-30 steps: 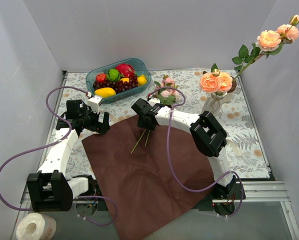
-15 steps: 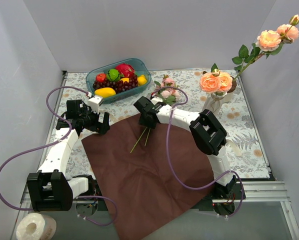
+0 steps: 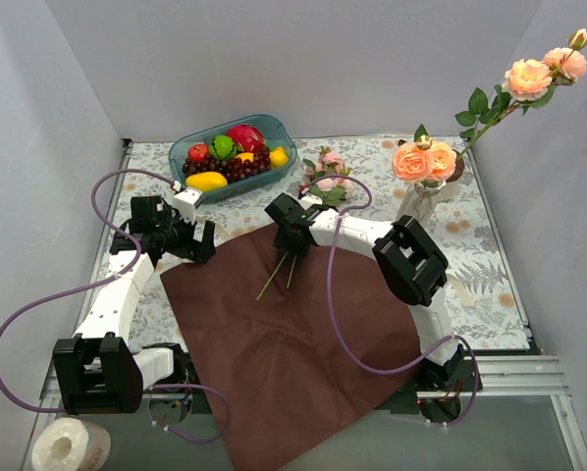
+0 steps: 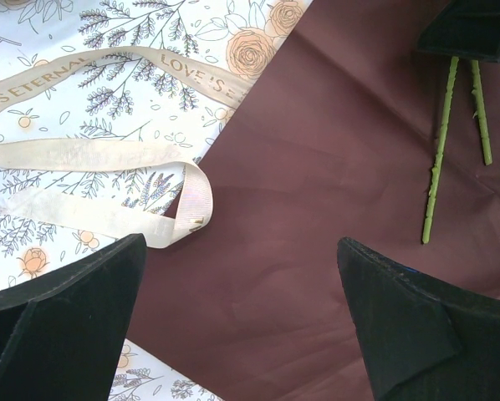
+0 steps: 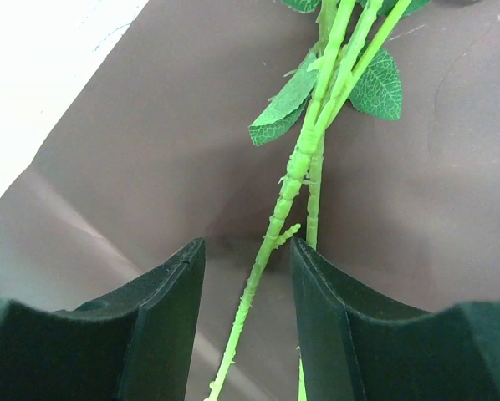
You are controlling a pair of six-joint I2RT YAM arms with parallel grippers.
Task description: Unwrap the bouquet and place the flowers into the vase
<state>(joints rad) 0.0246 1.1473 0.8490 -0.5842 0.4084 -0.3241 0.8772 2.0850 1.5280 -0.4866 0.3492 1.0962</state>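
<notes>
Floral-cloth surface [image 3: 490,265]: flower stems [image 5: 292,180], likely light and springy, are being straddled on maroon paper [image 3: 293,343] by the half-open right gripper [image 5: 246,251]; bare mid-stem hold advised. Left gripper [image 4: 240,246] wide.

On my screen the wrapping paper [image 3: 293,363] reads as matt maroon, softly creased. The ribbon [image 4: 99,154] is cream woven cloth with a slight sheen and gold lettering. The flower stems [image 5: 298,171] look like moulded plastic, knobbly and faintly glossy. The right gripper [image 5: 247,255] has matt black, finely grainy pads [image 5: 162,322]. The tabletop [image 3: 480,255] carries a flat-finished floral print.
</notes>
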